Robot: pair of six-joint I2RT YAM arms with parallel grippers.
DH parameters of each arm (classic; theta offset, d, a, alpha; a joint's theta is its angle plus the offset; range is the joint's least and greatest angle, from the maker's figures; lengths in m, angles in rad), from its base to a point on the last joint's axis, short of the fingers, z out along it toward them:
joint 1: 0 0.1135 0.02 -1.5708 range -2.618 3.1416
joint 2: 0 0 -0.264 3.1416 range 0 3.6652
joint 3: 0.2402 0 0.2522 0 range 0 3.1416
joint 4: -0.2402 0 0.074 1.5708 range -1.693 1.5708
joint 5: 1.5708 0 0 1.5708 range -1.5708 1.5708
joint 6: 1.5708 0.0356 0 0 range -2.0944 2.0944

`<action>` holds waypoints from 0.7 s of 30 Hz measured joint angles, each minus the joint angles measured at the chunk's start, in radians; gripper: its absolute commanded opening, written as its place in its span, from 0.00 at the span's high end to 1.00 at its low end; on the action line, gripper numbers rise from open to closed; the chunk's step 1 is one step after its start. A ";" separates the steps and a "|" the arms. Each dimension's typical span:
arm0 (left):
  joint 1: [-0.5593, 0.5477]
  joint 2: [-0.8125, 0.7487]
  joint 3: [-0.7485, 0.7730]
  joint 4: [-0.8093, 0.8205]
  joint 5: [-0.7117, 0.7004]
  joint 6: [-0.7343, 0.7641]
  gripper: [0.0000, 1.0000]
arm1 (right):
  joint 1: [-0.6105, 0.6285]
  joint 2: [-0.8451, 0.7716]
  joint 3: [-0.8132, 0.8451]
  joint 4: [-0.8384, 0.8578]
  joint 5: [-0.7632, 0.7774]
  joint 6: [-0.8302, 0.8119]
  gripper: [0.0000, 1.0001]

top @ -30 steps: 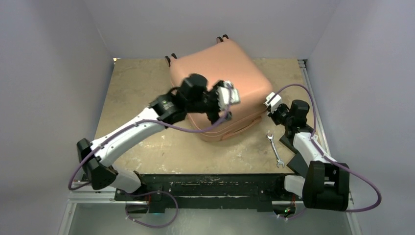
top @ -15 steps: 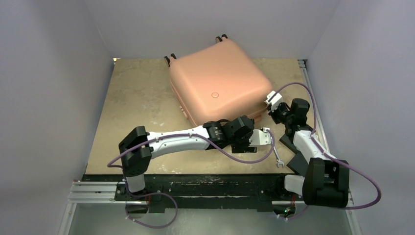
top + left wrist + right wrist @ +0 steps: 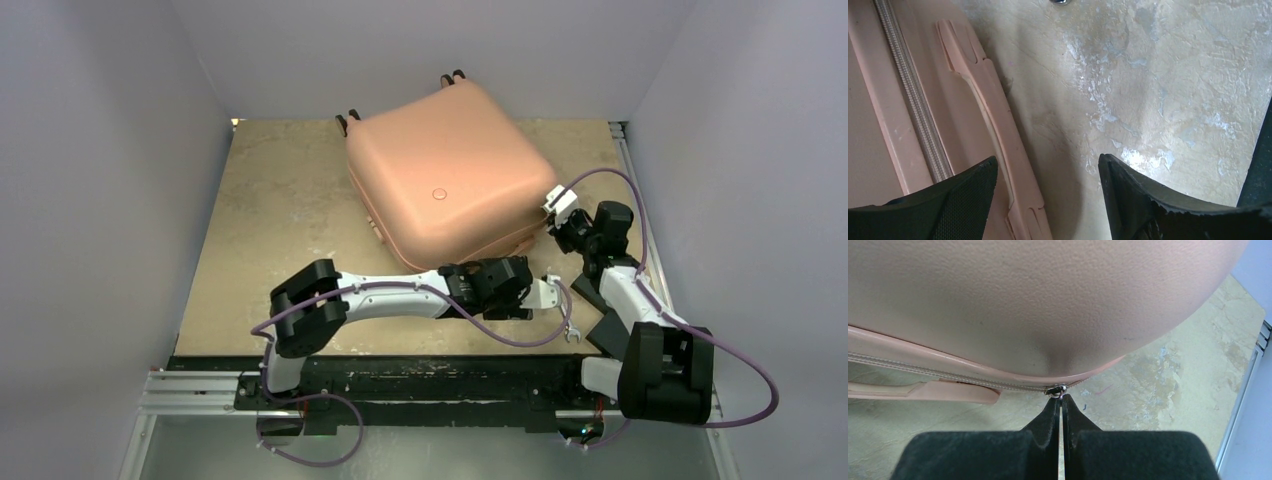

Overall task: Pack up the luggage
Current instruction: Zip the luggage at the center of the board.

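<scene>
Left arm stretched low along near side of suitcase point(image 3: 440, 170), left gripper point(image 3: 548, 292) released, jaws apart. Right gripper point(image 3: 1061, 401) clenched on zipper pull point(image 3: 1058, 389) at suitcase corner. Suitcase salmon-pink, closed, lying flat.

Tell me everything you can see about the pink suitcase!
The suitcase is big, salmon-pink, hard-looking with rounded corners. It lies flat and closed on the table, small dark wheels at the far end. A zipper and a pink handle run along its side. The right gripper has its jaws shut on the zipper pull.
</scene>
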 measured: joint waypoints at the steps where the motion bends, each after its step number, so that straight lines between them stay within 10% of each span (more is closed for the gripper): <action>1: -0.003 0.003 0.000 0.004 -0.005 0.000 0.28 | 0.000 0.000 0.000 0.000 -0.001 0.001 1.00; 15: -0.014 0.090 -0.035 0.138 -0.171 0.060 0.31 | -0.006 0.000 0.000 -0.004 -0.017 0.001 1.00; 21: 0.019 0.144 -0.023 0.164 -0.196 0.057 0.47 | -0.007 0.000 0.000 -0.006 -0.019 0.001 1.00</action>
